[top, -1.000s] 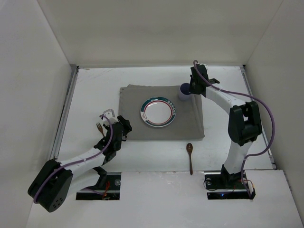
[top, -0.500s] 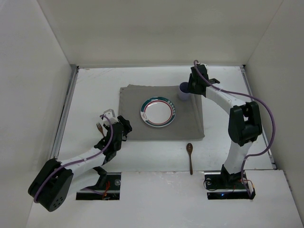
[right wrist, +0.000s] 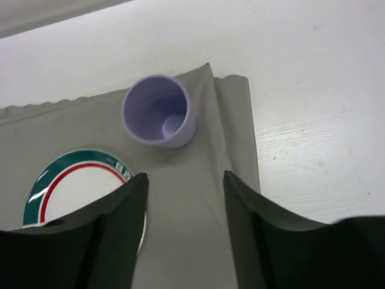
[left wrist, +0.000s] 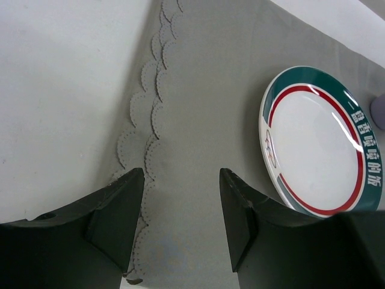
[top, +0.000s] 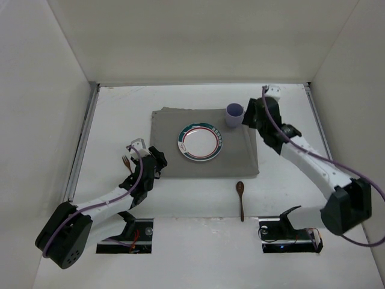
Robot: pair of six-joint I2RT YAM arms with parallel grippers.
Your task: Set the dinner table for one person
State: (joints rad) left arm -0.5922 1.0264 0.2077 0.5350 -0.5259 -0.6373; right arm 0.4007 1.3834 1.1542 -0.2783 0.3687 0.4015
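Both of my grippers stand open and grip nothing. My right gripper (right wrist: 185,180) hovers over the grey placemat (right wrist: 180,232) near its far right corner. The lilac cup (right wrist: 159,111) stands upright just ahead of its fingertips, apart from them. My left gripper (left wrist: 180,180) hangs low over the placemat's scalloped left edge, jaws spread wide, with the green-and-red-rimmed plate (left wrist: 319,141) ahead and to its right. A fork (top: 125,161) lies just left of my left wrist on the dinner table (top: 120,114), the white surface under both grippers. A wooden spoon (top: 240,198) lies on it behind and left of my right gripper.
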